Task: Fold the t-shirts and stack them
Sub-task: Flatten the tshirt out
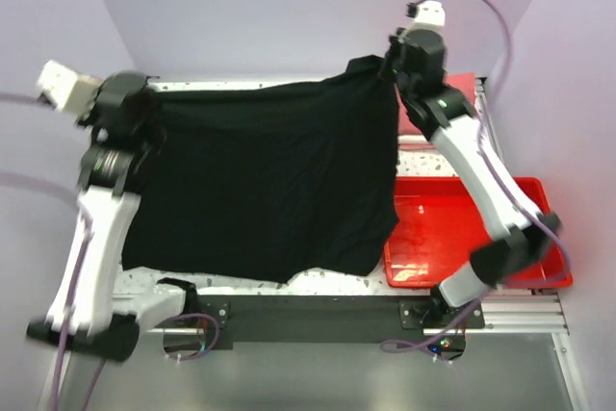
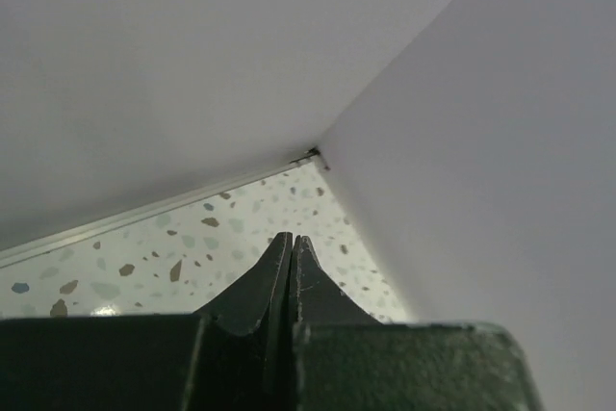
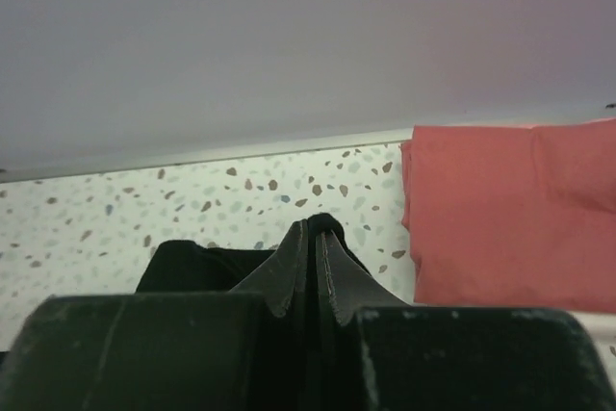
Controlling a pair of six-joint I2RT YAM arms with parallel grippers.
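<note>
Soft, even light throughout. From above, the left arm is smeared with blur, the tray shows glare, and the black shirt is nearly detailless.

- Shirts: I count more than two from here, one black shirt and a folded stack of pink and white shirts (the pink one shows best on my right wrist feed).
- Trays: one red tray.
- Arms: two, the left arm and the right arm.
- Grippers: two, the left gripper and the right gripper, one per arm.
- Wrist cameras: two white ones on my overhead feed, the left camera and the right camera.
- Tables: one speckled table.
</note>
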